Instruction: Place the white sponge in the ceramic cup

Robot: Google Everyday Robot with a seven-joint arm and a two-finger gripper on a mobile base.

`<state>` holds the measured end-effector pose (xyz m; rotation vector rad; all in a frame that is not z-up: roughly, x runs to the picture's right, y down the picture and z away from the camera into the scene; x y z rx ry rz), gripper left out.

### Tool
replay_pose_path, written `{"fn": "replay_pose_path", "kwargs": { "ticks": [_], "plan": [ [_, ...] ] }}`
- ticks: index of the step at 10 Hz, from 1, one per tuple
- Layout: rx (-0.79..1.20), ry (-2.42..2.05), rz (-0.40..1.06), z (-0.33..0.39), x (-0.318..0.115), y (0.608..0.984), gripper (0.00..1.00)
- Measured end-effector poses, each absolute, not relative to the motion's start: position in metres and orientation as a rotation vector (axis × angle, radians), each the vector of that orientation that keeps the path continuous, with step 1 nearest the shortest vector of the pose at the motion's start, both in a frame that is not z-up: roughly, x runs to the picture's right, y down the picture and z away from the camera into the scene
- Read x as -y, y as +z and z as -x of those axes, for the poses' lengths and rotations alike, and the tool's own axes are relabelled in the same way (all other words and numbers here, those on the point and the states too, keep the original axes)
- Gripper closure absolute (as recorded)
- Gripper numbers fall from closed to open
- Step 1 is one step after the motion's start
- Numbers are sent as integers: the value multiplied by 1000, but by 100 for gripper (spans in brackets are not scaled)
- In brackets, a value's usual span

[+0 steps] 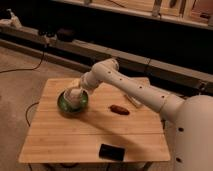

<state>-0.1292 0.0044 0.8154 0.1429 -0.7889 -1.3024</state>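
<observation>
The glossy green saucer sits on the left part of the wooden table. The ceramic cup shows as a white rounded shape on the saucer, mostly covered by the arm's end. My gripper is directly over the cup, pointing down into it. I cannot make out the white sponge apart from the gripper and the cup.
A small brown oblong object lies right of the saucer. A longer white packet lies under the arm at the right. A black rectangular object sits near the table's front edge. A dark shelf runs behind the table.
</observation>
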Motion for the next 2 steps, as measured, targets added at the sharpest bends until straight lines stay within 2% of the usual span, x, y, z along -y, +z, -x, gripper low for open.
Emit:
{"fn": "replay_pose_path", "kwargs": {
  "ticks": [2],
  "plan": [
    [788, -1303, -143, 129, -4, 815, 20]
  ]
}}
